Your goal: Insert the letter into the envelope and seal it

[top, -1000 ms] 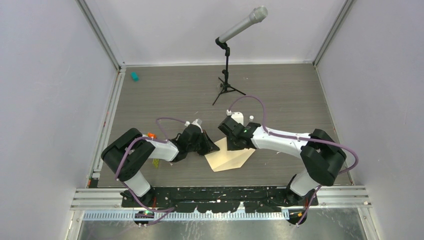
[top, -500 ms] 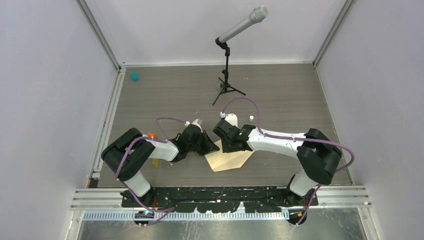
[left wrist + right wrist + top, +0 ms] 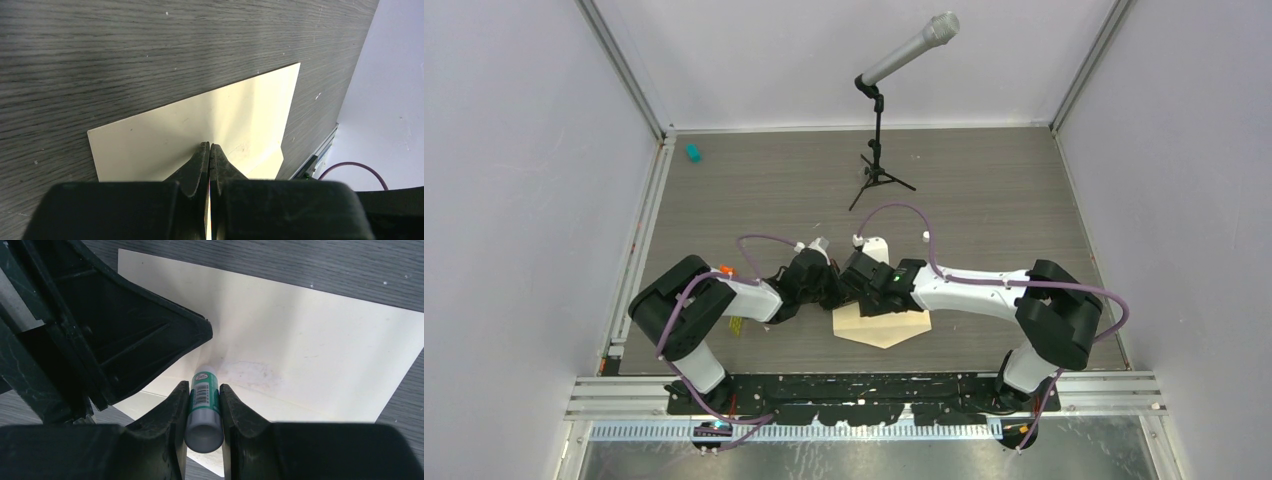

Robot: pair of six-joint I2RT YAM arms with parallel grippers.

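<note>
We see L tool [image 3: 210, 148] pinched shut on edge of envelope [image 3: 200, 115], lying on bench [image 3: 984, 190] btwn both arms, near front. R tool [image 3: 204, 386] narrow, gripping glue stick [image 3: 204, 412] w/ tip touching envelope's pale face.

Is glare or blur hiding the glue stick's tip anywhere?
Right wrist: sheen on the envelope, yet the glue stick in the right gripper looks sharp. Left wrist: bright band above the left gripper, tip not shown. Top external: arms cover it.
</note>
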